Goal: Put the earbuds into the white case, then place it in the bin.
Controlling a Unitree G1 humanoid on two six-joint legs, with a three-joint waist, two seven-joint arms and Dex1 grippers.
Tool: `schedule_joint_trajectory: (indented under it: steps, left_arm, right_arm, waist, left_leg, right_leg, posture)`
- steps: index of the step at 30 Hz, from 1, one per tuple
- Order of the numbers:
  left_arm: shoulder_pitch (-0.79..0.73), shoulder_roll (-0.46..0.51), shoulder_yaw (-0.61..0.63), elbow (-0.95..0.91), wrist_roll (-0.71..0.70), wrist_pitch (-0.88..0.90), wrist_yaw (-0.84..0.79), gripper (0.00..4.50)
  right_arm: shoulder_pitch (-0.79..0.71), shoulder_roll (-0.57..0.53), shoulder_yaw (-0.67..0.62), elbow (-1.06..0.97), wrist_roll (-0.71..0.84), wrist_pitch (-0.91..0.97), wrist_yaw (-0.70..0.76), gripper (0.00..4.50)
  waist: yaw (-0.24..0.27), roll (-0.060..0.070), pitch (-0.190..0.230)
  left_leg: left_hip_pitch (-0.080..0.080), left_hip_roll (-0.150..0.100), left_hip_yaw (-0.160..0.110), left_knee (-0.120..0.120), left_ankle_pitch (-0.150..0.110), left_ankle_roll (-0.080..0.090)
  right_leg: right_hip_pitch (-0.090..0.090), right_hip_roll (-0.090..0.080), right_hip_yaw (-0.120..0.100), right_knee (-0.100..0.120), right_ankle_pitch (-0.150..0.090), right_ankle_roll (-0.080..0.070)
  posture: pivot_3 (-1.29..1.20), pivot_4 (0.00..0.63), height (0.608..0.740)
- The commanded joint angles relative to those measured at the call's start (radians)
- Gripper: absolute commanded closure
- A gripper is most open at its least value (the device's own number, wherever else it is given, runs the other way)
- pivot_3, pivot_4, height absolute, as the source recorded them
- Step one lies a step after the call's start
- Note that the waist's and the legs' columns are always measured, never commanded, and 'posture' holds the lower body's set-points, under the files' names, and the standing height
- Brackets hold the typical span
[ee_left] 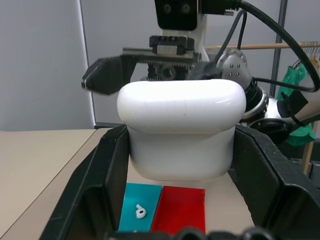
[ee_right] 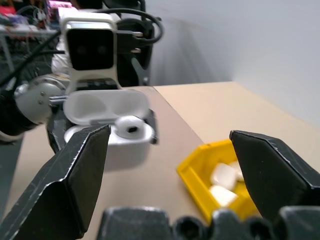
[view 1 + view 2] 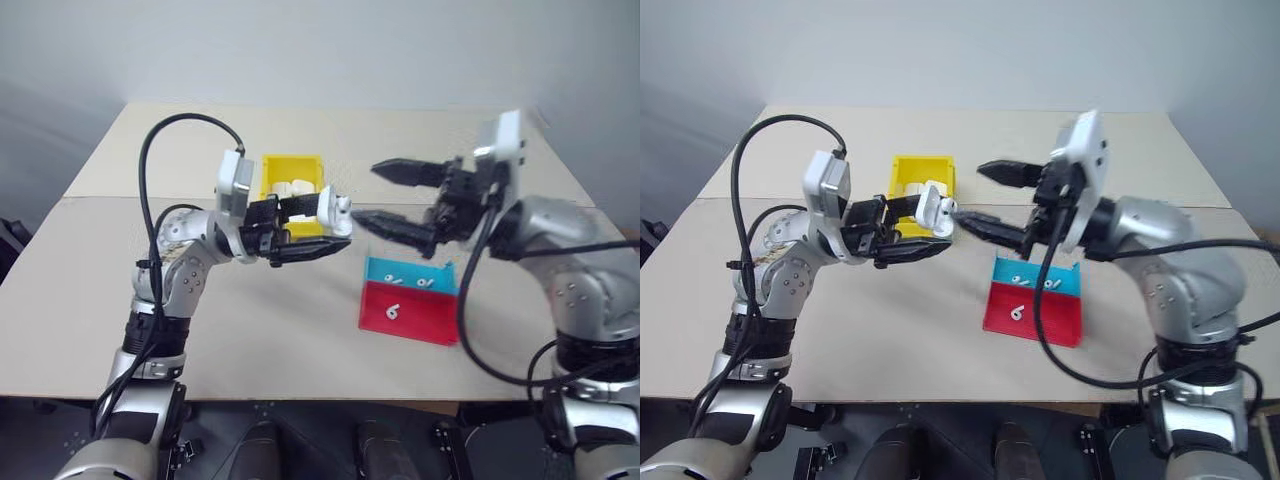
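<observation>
My left gripper (image 3: 335, 230) is shut on the white case (image 3: 333, 213), holding it above the table in front of the bin (image 3: 292, 160). The case's lid stands open, and one earbud (image 2: 131, 128) sits in the case (image 2: 107, 125). Just to the right of the case, my right gripper (image 3: 366, 193) is open with nothing between its fingers, which point toward the case. Three more earbuds (image 3: 393, 281) lie on the red-and-teal tray (image 3: 410, 320), below the right gripper. The yellow bin stands on the table behind the case.
Several white cases (image 3: 290, 188) lie inside the bin. The tan table (image 3: 270, 330) has bare room at the front left and along the back. Cables loop from both wrists.
</observation>
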Motion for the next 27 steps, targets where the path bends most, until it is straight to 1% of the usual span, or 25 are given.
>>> schedule_joint_trajectory:
  steps: [1, 3, 4, 6, 7, 10, 13, 14, 17, 23, 27]
  left_arm:
    - [-0.005, 0.0, 0.02, -0.032, -0.013, -0.019, 0.006, 1.72]
    - [0.001, -0.006, 0.019, -0.04, -0.013, -0.021, 0.014, 1.72]
    - [0.009, -0.008, 0.019, -0.049, -0.013, -0.021, 0.019, 1.72]
    - [0.022, -0.011, 0.019, -0.064, -0.013, -0.022, 0.03, 1.72]
    - [0.029, -0.011, 0.021, -0.073, -0.013, -0.022, 0.036, 1.72]
    - [0.049, -0.004, 0.032, -0.101, -0.019, -0.015, 0.052, 1.72]
    - [0.074, 0.005, 0.039, -0.13, -0.025, -0.008, 0.068, 1.72]
    - [0.078, 0.007, 0.039, -0.136, -0.027, -0.006, 0.072, 1.72]
    - [0.103, 0.019, 0.048, -0.162, -0.036, 0.001, 0.085, 1.72]
    - [0.113, 0.031, 0.051, -0.175, -0.044, 0.005, 0.098, 1.72]
    - [0.11, 0.039, 0.052, -0.171, -0.045, 0.003, 0.097, 1.72]
  right_arm:
    - [-0.077, -0.15, 0.175, 0.117, -0.233, -0.123, 0.171, 0.02]
    - [-0.118, -0.194, 0.288, 0.201, -0.362, -0.217, 0.254, 0.02]
    - [-0.155, -0.194, 0.356, 0.278, -0.446, -0.306, 0.304, 0.02]
    - [-0.219, -0.18, 0.452, 0.426, -0.574, -0.47, 0.391, 0.02]
    - [-0.254, -0.167, 0.491, 0.503, -0.625, -0.535, 0.43, 0.02]
    - [-0.333, -0.126, 0.556, 0.709, -0.719, -0.702, 0.53, 0.02]
    - [-0.381, -0.096, 0.585, 0.869, -0.779, -0.865, 0.603, 0.6]
    - [-0.391, -0.086, 0.584, 0.903, -0.788, -0.895, 0.619, 0.88]
    - [-0.419, -0.038, 0.58, 1.023, -0.809, -0.989, 0.669, 1.91]
    - [-0.456, 0.026, 0.587, 1.171, -0.886, -1.109, 0.679, 1.91]
    - [-0.469, 0.041, 0.593, 1.219, -0.91, -1.182, 0.713, 1.91]
  waist:
    - [-0.002, 0.0, 0.0]
    - [-0.006, 0.0, 0.0]
    - [-0.009, 0.0, 0.0]
    - [-0.017, 0.0, 0.0]
    - [-0.02, 0.0, 0.0]
    - [-0.02, 0.001, 0.001]
    - [-0.017, 0.001, 0.001]
    - [-0.016, 0.001, 0.001]
    - [-0.011, 0.001, 0.001]
    - [-0.006, 0.002, 0.001]
    - [-0.006, 0.002, 0.001]
  left_leg:
    - [0.0, 0.0, 0.0, -0.001, 0.0, 0.0]
    - [0.0, 0.0, 0.001, -0.001, 0.0, 0.001]
    - [0.0, 0.0, 0.001, -0.001, -0.001, 0.001]
    - [0.0, 0.0, 0.002, -0.001, -0.001, 0.001]
    - [0.0, 0.0, 0.002, -0.001, -0.001, 0.001]
    - [0.0, 0.0, 0.002, -0.001, -0.001, 0.001]
    - [-0.001, 0.0, 0.002, -0.001, -0.001, 0.001]
    - [-0.001, 0.0, 0.002, -0.001, -0.001, 0.001]
    - [-0.002, 0.0, 0.002, -0.001, -0.001, 0.001]
    - [-0.001, 0.0, 0.002, -0.001, -0.001, 0.001]
    - [-0.001, 0.0, 0.002, -0.001, -0.001, 0.001]
  right_leg:
    - [0.0, 0.0, 0.0, -0.001, 0.0, 0.0]
    - [0.0, 0.0, 0.0, -0.001, 0.0, 0.0]
    - [-0.001, 0.0, 0.001, -0.001, 0.0, 0.0]
    - [-0.001, 0.0, 0.002, -0.001, 0.0, 0.0]
    - [-0.001, 0.0, 0.002, -0.001, 0.0, 0.0]
    - [-0.002, 0.0, 0.002, -0.001, 0.0, 0.0]
    - [-0.002, 0.0, 0.002, -0.002, 0.0, 0.0]
    - [-0.002, 0.0, 0.002, -0.003, 0.0, 0.0]
    - [-0.002, 0.0, 0.002, -0.004, 0.0, 0.0]
    - [-0.002, 0.0, 0.001, -0.002, 0.0, 0.0]
    - [-0.002, 0.0, 0.001, -0.003, 0.0, 0.0]
  posture:
    - [0.0, 0.15, 0.74]
    - [0.0, 0.15, 0.74]
    - [0.0, 0.15, 0.74]
    - [0.0, 0.15, 0.74]
    - [0.0, 0.15, 0.74]
    - [0.0, 0.15, 0.74]
    - [0.0, 0.15, 0.74]
    - [0.0, 0.15, 0.74]
    - [0.0, 0.15, 0.74]
    - [0.0, 0.15, 0.74]
    - [0.0, 0.15, 0.74]
